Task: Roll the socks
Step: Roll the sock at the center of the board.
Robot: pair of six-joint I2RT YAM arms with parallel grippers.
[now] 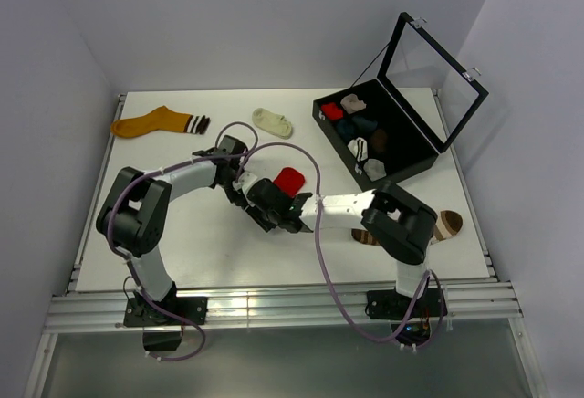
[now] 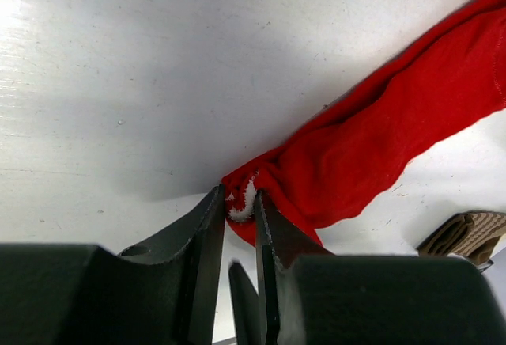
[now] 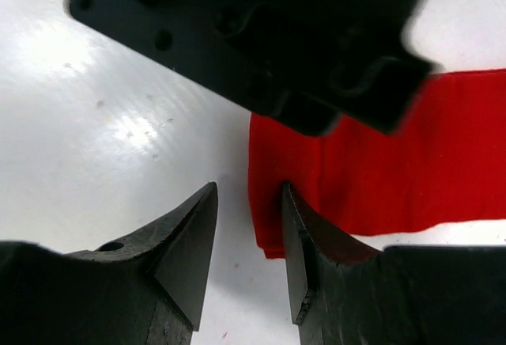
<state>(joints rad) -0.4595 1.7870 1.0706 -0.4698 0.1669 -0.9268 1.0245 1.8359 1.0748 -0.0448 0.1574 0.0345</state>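
While your left pincer (image 2: 239, 200) stands nearly closed, its two fingers nip the bunched tip of the red sock (image 2: 379, 131), and a speck of white shows in the narrow gap between them. From that pinch the sock runs flat along the white surface (image 1: 192, 252), near its middle and between your two arms.

Your right pincer (image 3: 249, 195) is open, fingers well apart. A straight edge of the red cloth lies in the gap, just beside the right finger. Neither finger presses on it, so that pincer has hold of nothing. The dark body of your left pincer hangs close above it in the right wrist view.

Elsewhere you have a cream sock (image 1: 272, 121) lying toward the far edge. An orange sock (image 1: 151, 124) with a dark-and-white striped cuff lies at the far left. A brown sock (image 1: 447, 225) with pale stripes is partly hidden under your right arm. At the far right sits the black case (image 1: 415, 156), lid raised, with rolled socks (image 1: 356, 124) inside.
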